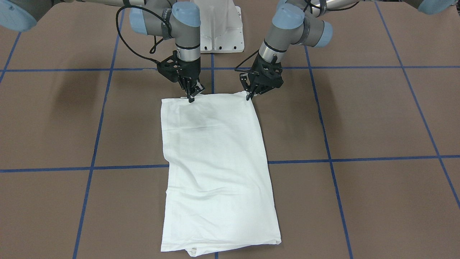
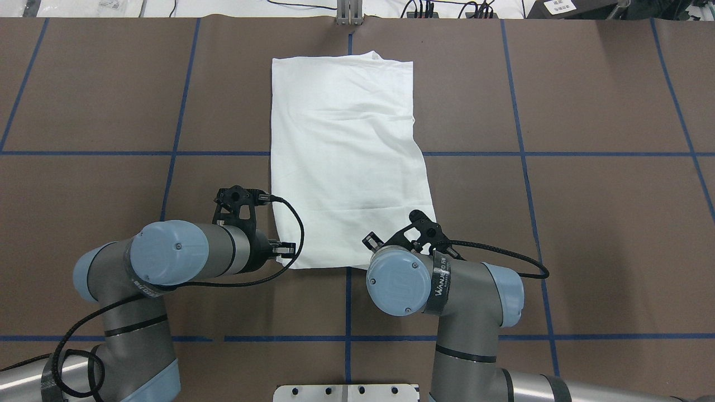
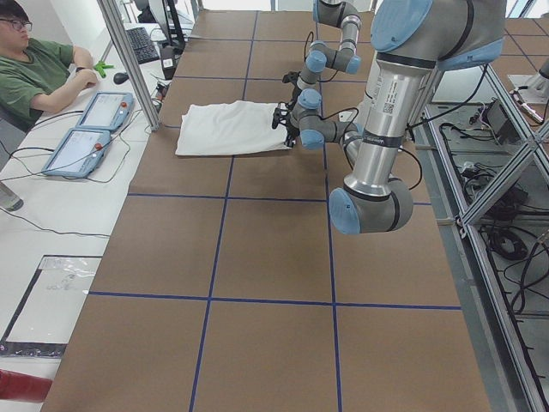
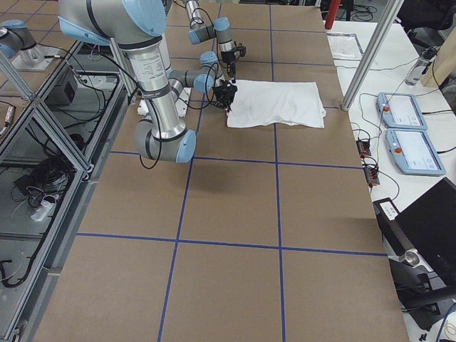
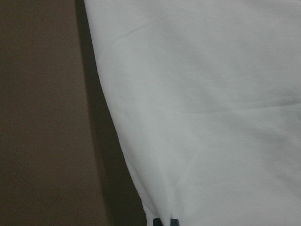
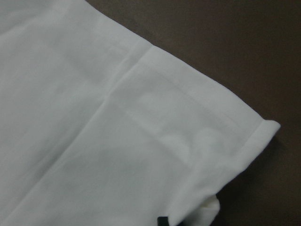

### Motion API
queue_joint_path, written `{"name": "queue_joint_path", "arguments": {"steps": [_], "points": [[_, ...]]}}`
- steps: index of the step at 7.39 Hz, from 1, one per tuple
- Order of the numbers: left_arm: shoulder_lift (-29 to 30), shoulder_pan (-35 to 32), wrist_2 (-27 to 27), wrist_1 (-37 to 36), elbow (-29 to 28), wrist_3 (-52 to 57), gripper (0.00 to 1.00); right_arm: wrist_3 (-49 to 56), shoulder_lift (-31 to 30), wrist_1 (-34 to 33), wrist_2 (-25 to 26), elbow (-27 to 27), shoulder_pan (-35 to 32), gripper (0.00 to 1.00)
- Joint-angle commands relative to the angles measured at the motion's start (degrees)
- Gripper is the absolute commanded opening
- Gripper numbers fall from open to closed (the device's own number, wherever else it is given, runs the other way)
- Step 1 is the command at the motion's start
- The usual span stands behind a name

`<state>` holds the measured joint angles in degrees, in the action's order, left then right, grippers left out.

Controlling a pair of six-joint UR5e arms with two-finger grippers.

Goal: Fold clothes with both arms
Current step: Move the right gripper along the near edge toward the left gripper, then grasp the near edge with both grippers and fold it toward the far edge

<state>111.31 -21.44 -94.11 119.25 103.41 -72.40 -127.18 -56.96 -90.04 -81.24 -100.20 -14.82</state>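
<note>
The white shirt [image 1: 215,154] lies flat on the brown table, folded into one long rectangle that runs away from the robot. My left gripper [image 1: 249,96] is on the right of the front-facing view, fingers pinched together on the shirt's near corner. My right gripper [image 1: 190,98] is shut on the same edge, well in from the other near corner. From overhead most of the shirt [image 2: 346,151] shows, but the right wrist hides a near corner and its own fingertips. The left wrist view is mostly cloth [image 5: 211,117] gathering toward the fingertips. A hemmed corner [image 6: 197,127] shows in the right wrist view. No printed text or collar is visible.
The white pedestal base [image 1: 221,32] stands between the arms behind the shirt's near edge. Blue tape lines [image 1: 330,158] grid the table. A seated person [image 3: 34,73], two tablets [image 3: 90,129] and a metal post [image 3: 129,60] are beyond the shirt's far end.
</note>
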Motion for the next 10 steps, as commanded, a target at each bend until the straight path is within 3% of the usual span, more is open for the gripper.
{"name": "queue_joint_path", "arguments": {"steps": [1, 2, 4, 5, 8, 10], "points": [[-0.3, -0.2, -0.6, -0.7, 3.9, 0.4, 0.0, 0.2, -0.3, -9.6, -0.2, -9.2, -0.4, 0.0], [-0.6, -0.3, -2.3, -2.9, 7.6, 0.3, 0.0, 0.3, 0.0, -19.0, -0.5, -17.5, 0.1, 0.0], [-0.5, -0.3, -5.7, -16.8, 21.8, 0.3, 0.0, 0.0, 2.3, -32.3, -0.5, -30.6, 4.4, 0.0], [0.2, -0.2, -7.2, -24.9, 27.9, 0.4, 0.0, 0.0, 7.0, -38.2, -0.6, -32.3, 4.5, 0.0], [3.5, -3.1, -7.2, -27.8, 24.4, 0.6, 0.0, 6.0, 7.6, -37.2, 0.2, -27.7, 0.2, 0.0], [9.1, -7.5, -7.0, -27.8, 16.2, 3.7, 0.0, 11.0, 7.8, -28.6, -0.1, -20.0, -6.0, 0.0]]}}
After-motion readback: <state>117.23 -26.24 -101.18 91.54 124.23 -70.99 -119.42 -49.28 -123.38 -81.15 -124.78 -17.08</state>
